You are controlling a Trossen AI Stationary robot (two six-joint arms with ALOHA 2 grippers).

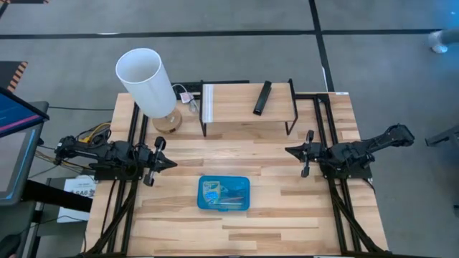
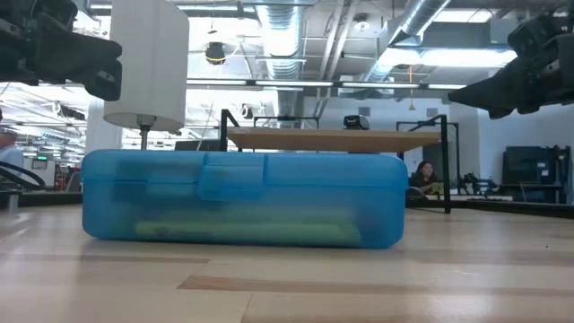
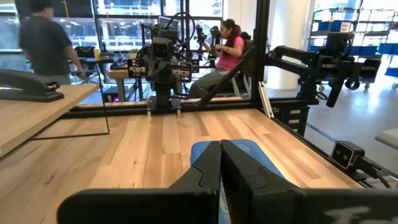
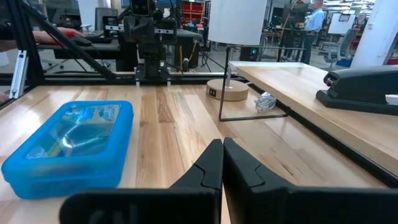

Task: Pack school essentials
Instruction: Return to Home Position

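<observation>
A closed blue translucent plastic case (image 1: pixel 224 193) lies flat on the table near its front middle; stationery shows dimly through its lid (image 4: pixel 78 127), and a green shape shows through its side wall (image 2: pixel 242 229). My left gripper (image 1: pixel 172 164) hovers shut at the table's left, pointing level toward the right. My right gripper (image 1: pixel 290 150) hovers shut at the table's right, pointing level toward the left. Both stand clear of the case and hold nothing.
A wooden shelf on a black wire frame (image 1: pixel 247 104) stands at the far middle with a black bar-shaped object (image 1: pixel 262 97) on it. A white-shaded lamp (image 1: pixel 147 82) stands at the far left. People are in the room beyond the table.
</observation>
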